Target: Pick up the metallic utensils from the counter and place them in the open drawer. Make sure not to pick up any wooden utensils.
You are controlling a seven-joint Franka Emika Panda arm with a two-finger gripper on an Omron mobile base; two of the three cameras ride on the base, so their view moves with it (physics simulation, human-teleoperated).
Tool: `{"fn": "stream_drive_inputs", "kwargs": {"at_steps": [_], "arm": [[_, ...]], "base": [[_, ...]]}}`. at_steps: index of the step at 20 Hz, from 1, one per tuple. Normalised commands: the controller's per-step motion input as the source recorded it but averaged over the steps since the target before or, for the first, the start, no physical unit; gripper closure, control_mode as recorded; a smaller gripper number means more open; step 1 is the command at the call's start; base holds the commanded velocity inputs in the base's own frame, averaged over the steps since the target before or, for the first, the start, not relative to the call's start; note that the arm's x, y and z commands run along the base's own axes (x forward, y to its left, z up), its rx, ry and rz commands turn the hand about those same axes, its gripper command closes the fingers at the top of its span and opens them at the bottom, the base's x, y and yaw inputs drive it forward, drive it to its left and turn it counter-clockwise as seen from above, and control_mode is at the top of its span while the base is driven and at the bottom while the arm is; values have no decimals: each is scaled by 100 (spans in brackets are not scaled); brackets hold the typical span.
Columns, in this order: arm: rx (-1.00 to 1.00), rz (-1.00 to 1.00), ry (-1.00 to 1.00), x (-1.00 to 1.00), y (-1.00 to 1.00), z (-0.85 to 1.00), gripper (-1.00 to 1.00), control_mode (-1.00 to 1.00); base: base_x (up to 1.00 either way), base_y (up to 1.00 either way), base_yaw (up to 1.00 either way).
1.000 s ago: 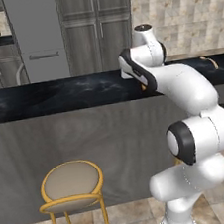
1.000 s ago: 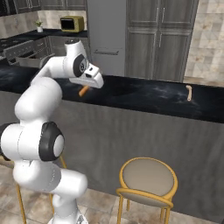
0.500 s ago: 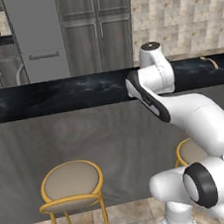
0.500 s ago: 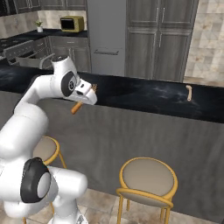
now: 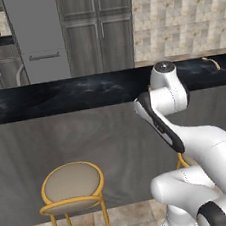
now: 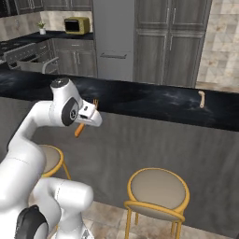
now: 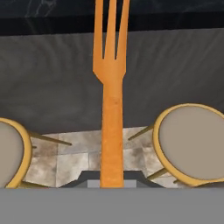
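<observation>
Orange fork (image 7: 112, 118) — bright, matte, three-tined — held by its handle in the gripper (image 6: 88, 117), whose fingers are closed narrowly on it; seen from the hand camera the handle rises from between the finger tips and the tines reach up across the grey panel front to the edge of the counter (image 6: 154, 101). In the right base view the same fork (image 6: 80, 129) shows as a short orange handle slanting down and to the left below the white hand, with tine tips poking up above it, all held out on the near side of the counter, off the black top and in front of the grey wood-grain panel. Black marbled counter top: long, glossy, running left to right across both base views. Tan-brown wooden utensil (image 6: 201, 99): small, slightly curved, lying on the counter top far to the right, well apart from the gripper; also seen at the right end of the counter in the left base view (image 5: 211, 62). Round grey-seated stools with yellow frames — one (image 6: 158, 190) near the panel to the right of the arm, one (image 5: 72, 185) to its left. Grey cabinets (image 6: 170, 43) beyond the counter; a yellow microwave (image 6: 76, 25) on the far left worktop.
</observation>
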Motion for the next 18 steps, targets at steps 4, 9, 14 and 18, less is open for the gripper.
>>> {"fn": "stream_drive_inputs", "kwargs": {"at_steps": [4,9,14,18], "arm": [[2,16,13,0,-4,0,100,-100],[0,10,13,0,0,0,100,-100],[0,7,5,0,0,0,100,-100],[0,5,2,0,0,0,100,-100]], "base": [[0,0,0],[0,0,0],[0,0,0],[0,0,0]]}}
